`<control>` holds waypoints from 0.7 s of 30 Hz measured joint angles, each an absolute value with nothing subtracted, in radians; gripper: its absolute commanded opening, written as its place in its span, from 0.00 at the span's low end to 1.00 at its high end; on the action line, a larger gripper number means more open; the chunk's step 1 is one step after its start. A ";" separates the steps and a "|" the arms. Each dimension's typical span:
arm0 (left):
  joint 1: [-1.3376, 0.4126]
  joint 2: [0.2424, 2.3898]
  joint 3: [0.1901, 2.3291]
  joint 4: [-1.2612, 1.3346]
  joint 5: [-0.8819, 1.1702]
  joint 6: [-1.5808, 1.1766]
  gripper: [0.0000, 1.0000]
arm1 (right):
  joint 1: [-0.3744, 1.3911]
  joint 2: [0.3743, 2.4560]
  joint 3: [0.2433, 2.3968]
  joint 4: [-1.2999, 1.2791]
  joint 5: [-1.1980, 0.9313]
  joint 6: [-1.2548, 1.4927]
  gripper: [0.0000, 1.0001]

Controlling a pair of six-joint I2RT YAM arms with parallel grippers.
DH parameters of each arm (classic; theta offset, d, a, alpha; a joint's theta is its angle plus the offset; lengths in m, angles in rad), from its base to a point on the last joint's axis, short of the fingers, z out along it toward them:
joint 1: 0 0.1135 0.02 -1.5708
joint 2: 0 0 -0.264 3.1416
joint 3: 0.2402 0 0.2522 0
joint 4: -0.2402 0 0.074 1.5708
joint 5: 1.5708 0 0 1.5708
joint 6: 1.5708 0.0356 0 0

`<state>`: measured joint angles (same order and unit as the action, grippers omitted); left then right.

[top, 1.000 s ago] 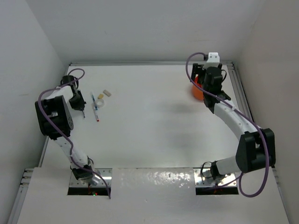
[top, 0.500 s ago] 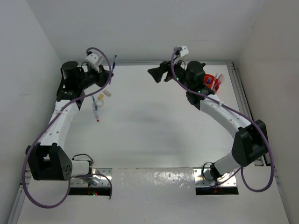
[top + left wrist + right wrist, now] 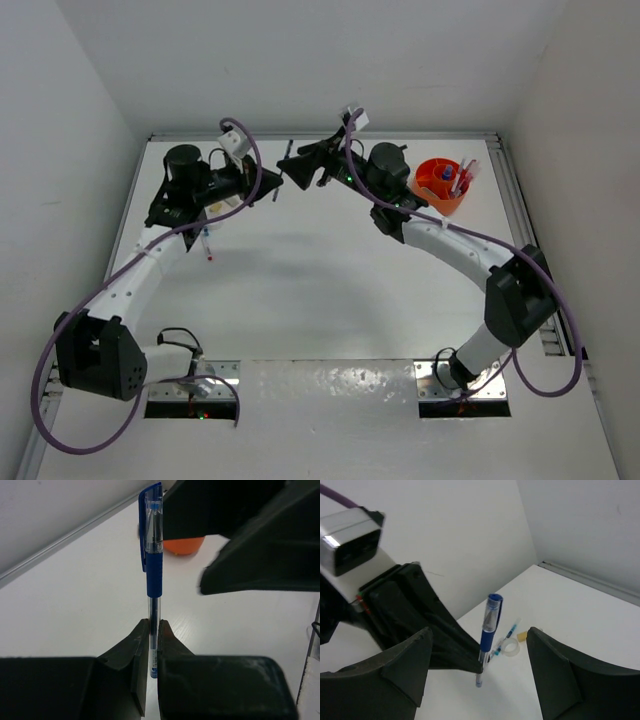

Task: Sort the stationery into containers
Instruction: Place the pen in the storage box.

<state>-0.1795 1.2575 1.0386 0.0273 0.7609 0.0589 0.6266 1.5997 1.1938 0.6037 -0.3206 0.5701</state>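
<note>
Handing over: left claw (image 3: 151,630) pinches the blue pen (image 3: 153,555) low down; right claw (image 3: 479,632) gapes wide facing it, and should close next, before left lets go.

I'm running this from afar in a robot lab cell: a white table (image 3: 320,290) boxed in by bare white walls (image 3: 300,60), the left arm (image 3: 130,285) and right arm (image 3: 460,245) bolted to metal plates (image 3: 425,372), purple cables (image 3: 579,350) looping loose.
</note>
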 measured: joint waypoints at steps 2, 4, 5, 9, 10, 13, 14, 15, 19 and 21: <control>-0.198 1.239 1.034 0.036 0.760 0.052 0.00 | 0.635 1.621 1.206 0.605 -0.301 0.578 0.68; -0.207 1.227 1.030 0.039 0.760 0.051 0.00 | 0.640 1.639 1.211 0.604 -0.285 0.590 0.58; -0.213 1.221 1.027 0.043 0.760 0.051 0.00 | 0.644 1.648 1.213 0.603 -0.278 0.596 0.51; -0.222 1.210 1.013 0.045 0.746 0.051 0.00 | 0.646 1.665 1.217 0.603 -0.263 0.624 0.00; -0.222 1.210 1.010 0.045 0.741 0.051 0.00 | 0.651 1.665 1.218 0.604 -0.266 0.631 0.00; -0.223 1.208 1.002 0.050 0.733 0.045 0.72 | 0.659 1.665 1.219 0.601 -0.252 0.634 0.00; -0.224 1.208 1.002 0.049 0.716 0.041 0.99 | 0.659 1.665 1.219 0.599 -0.245 0.630 0.00; -0.224 1.208 1.000 0.047 0.708 0.039 1.00 | 0.658 1.664 1.219 0.599 -0.238 0.628 0.00; -0.215 1.206 0.997 0.017 0.636 0.024 1.00 | 0.608 1.633 1.189 0.576 -0.190 0.597 0.00; -0.203 1.200 0.991 -0.006 0.588 0.025 1.00 | 0.542 1.585 1.153 0.512 -0.142 0.553 0.00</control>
